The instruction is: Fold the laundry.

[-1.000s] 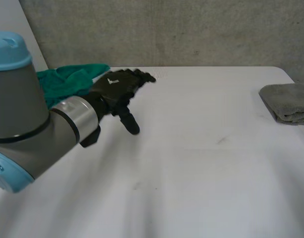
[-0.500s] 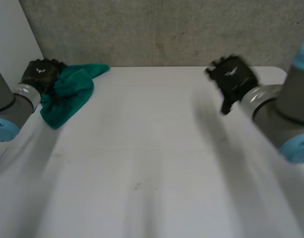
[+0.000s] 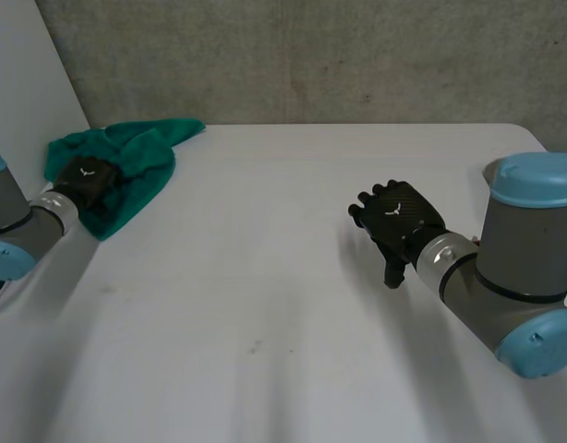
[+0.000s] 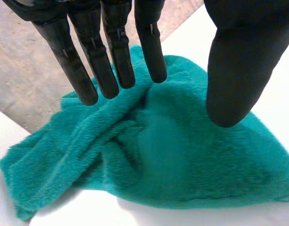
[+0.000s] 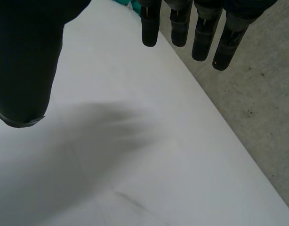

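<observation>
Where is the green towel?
In the head view, the towel lies crumpled at the table's far left corner, with the open left hand over it.

A white table (image 3: 283, 305), a speckled grey concrete wall (image 3: 311, 55) just behind its far edge.

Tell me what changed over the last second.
The left hand crossed from right of the towel to its left side and is now open over it, holding nothing. The right hand came in at the far right, then drew nearer over the bare table, fingers straight. The towel stayed bunched at the far left corner.
</observation>
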You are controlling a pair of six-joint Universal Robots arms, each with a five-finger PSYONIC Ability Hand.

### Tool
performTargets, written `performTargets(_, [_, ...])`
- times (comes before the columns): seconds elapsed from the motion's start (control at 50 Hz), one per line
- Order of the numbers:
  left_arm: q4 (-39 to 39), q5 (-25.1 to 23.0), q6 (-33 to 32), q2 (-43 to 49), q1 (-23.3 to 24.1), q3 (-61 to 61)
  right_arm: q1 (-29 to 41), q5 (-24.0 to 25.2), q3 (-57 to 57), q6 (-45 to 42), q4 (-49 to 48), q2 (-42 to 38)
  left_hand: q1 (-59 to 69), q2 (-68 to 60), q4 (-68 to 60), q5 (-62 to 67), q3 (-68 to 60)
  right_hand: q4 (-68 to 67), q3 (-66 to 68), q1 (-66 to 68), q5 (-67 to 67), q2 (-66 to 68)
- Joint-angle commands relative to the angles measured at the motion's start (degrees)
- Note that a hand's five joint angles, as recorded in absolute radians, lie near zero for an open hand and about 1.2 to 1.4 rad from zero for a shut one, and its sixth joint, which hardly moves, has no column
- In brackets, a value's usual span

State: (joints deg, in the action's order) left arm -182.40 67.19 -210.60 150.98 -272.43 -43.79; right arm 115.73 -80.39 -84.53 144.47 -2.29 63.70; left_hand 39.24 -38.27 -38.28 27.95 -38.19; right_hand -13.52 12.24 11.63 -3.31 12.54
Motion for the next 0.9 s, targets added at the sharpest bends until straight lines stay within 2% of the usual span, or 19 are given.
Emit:
performTargets(0.02, [5.38, -0.57, 0.02, -1.65, -0.21, -0.69, 0.11, 0.32, -3.1, 0.03, -1.66, 0.99, 5.64, -6.6, -6.59, 6.92, -6.68, 3.52, -2.24, -1.63, 3.31, -2.54])
performTargets(0.14, [8.47, -0.49, 0.02, -5.61, -0.91, -3.23, 0.02, 0.41, -5.03, 0.03, -2.54, 1.34, 0.92, -1.88, -1.88, 2.21, -1.97, 3.52, -2.24, -1.63, 3.31, -2.54])
performTargets(0.36, [8.47, 0.13, -0.51, -4.04, -1.0, -2.71, -0.33, 0.41, -6.53, 0.03, -4.04, 1.78, -7.15, 6.18, 6.19, -5.86, 6.1, 3.52, -2.24, -1.63, 3.31, -2.54])
performTargets(0.8, [8.47, 1.62, -4.55, 1.15, -1.09, 1.33, -0.42, 0.41, -6.44, 0.03, -4.12, 1.69, -5.81, 4.85, 4.85, -4.53, 4.76, 3.52, -2.24, -1.63, 3.31, -2.54])
performTargets(0.9, [8.38, 3.2, -4.64, 2.29, -1.09, 3.0, -0.42, 0.41, -6.35, 0.03, -4.12, 1.78, -4.46, 3.5, 3.51, -3.18, 3.42, 3.52, -2.24, -1.63, 3.31, -2.54])
